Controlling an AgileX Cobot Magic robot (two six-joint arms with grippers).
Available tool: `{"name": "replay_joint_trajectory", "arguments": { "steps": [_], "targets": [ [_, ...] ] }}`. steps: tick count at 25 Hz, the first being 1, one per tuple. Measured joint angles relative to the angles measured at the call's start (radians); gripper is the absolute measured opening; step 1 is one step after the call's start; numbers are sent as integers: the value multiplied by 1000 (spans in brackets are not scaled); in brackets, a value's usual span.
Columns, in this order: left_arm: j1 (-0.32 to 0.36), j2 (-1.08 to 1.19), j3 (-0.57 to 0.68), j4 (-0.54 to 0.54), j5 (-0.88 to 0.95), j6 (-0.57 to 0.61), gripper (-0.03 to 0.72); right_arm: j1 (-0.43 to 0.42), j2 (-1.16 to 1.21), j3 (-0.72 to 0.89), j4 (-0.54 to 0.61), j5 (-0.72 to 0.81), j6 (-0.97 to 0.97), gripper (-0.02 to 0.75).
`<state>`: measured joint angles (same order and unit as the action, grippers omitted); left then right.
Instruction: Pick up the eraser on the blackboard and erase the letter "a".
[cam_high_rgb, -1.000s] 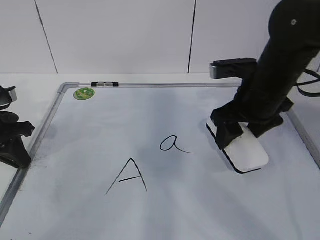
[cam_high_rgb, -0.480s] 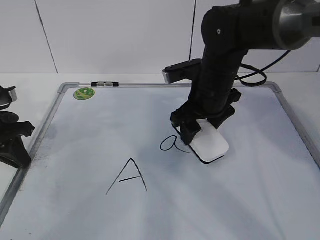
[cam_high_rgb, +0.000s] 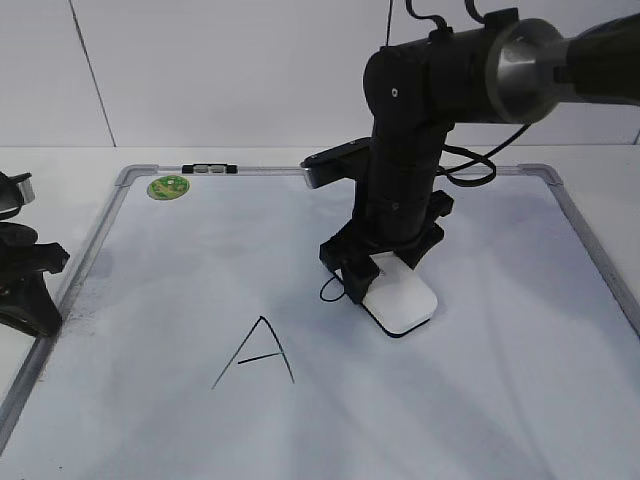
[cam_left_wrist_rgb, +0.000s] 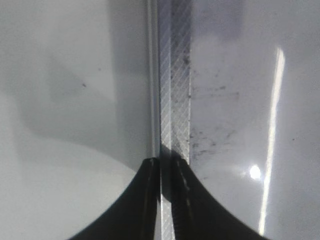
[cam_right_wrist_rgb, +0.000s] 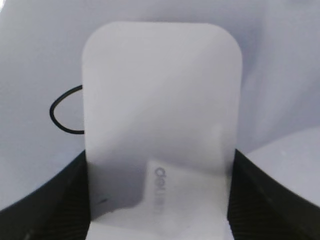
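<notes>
My right gripper is shut on the white eraser and presses it flat on the blackboard. The eraser covers most of the letter "a"; only its left loop shows. In the right wrist view the eraser fills the middle between the jaws, with the loop of the "a" at its left. My left gripper rests at the board's left edge. In the left wrist view its jaws are shut over the silver frame, empty.
A larger capital "A" is drawn at the front left of the eraser. A round green magnet and a black-and-silver clip sit at the board's far left corner. A white wall stands behind.
My right arm has carried the eraser leftward above the board, from the right side onto the letter "a", whose tail and right half no longer show. The left arm has not moved.
</notes>
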<state>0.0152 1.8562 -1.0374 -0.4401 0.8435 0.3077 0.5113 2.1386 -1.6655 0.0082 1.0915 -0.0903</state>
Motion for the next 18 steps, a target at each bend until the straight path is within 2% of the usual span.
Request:
{"name": "replay_joint_trajectory", "arguments": {
  "steps": [4,10,18],
  "targets": [
    [0,0,0,0,0,0,54,32,4,-5,-28,9,2,561],
    [0,0,0,0,0,0,54,134,15,-13,-33,23,2,561],
    [0,0,0,0,0,0,55,154,16,-17,-83,27,52,561]
  ]
}}
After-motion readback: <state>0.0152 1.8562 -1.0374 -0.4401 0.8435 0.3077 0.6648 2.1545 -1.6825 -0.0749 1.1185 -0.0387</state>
